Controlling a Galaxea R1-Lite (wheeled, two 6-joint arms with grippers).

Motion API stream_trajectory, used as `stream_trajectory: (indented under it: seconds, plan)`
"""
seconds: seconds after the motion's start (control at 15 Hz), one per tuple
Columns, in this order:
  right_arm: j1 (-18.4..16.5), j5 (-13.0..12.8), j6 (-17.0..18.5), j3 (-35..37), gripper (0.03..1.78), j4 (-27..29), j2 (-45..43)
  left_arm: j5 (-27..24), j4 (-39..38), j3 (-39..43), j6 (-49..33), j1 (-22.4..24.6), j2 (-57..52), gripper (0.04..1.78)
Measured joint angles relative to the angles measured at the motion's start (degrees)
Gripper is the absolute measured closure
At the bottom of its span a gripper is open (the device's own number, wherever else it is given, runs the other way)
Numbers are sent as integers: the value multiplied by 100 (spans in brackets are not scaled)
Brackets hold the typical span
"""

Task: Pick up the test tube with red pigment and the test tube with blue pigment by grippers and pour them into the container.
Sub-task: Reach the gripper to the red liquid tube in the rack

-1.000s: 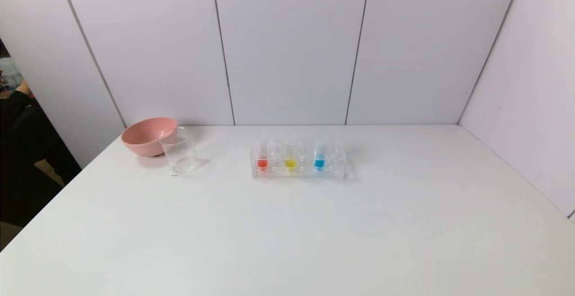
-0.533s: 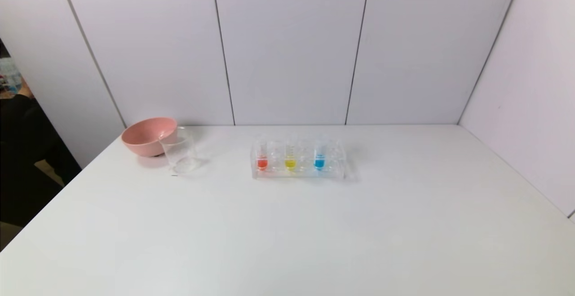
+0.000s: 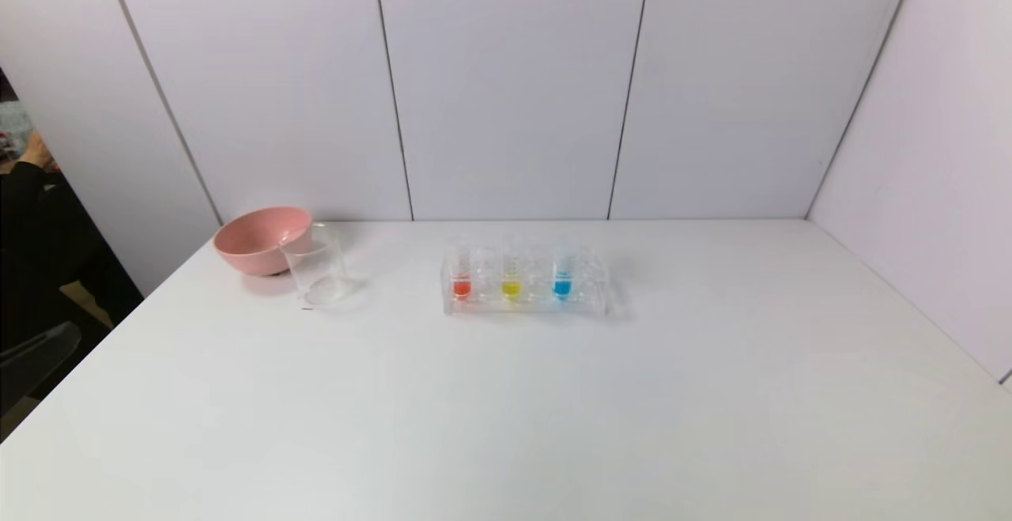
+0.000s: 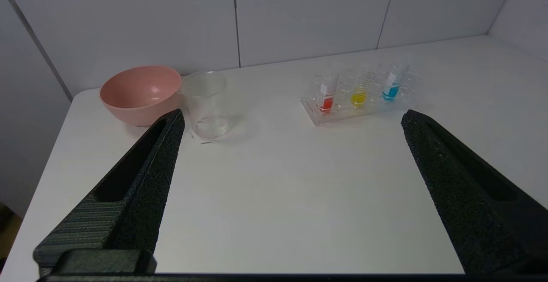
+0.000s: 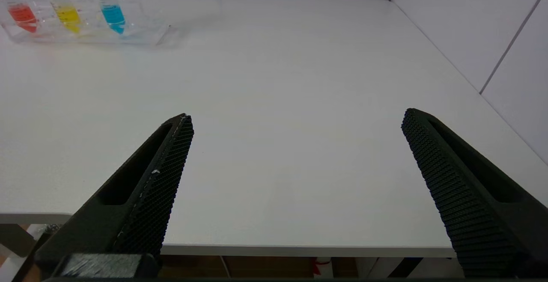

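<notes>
On the white table [image 3: 506, 410], toward its far edge, the clear rack [image 3: 525, 300] is standing with three tubes upright in it: the red tube [image 3: 461, 280] at the robot's left end, a yellow tube [image 3: 511, 280] next to it, and the blue tube [image 3: 562, 278] further right. The glass beaker [image 3: 316, 268] you are meant to fill is sitting well to the left of the rack, just in front of the pink bowl [image 3: 261, 238] and looking empty. Nothing is being held, so you are at the very start, with both tubes untouched and the approach not yet made. Your left gripper [image 4: 291, 121] is hanging over the near left part of the table, looking toward the beaker and rack, its jaws spread wide around nothing. Your right gripper [image 5: 295, 117] is sitting back by the near edge, well short of the rack, its jaws likewise spread and empty. The next move looks like a reach to the rack: you are needing to line the spread jaws up on one coloured tube above the rack's top, skipping the yellow one, and the tubes are standing close together, so the neighbours could get nudged.
</notes>
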Motion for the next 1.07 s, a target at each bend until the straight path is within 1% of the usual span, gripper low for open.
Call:
stream_trajectory:
  seconds: [0.53, 0.8, 1.07]
  plan:
    - [0, 0, 0, 0, 4, 0, 0, -272, -1609, -631, 0, 4, 2320, 5]
    - [0, 0, 0, 0, 4, 0, 0, -529, -2183, -1058, 0, 6, 3384, 5]
    - [-2, 0, 0, 0, 4, 0, 0, -1020, -2881, -1445, 0, 6, 4300, 5]
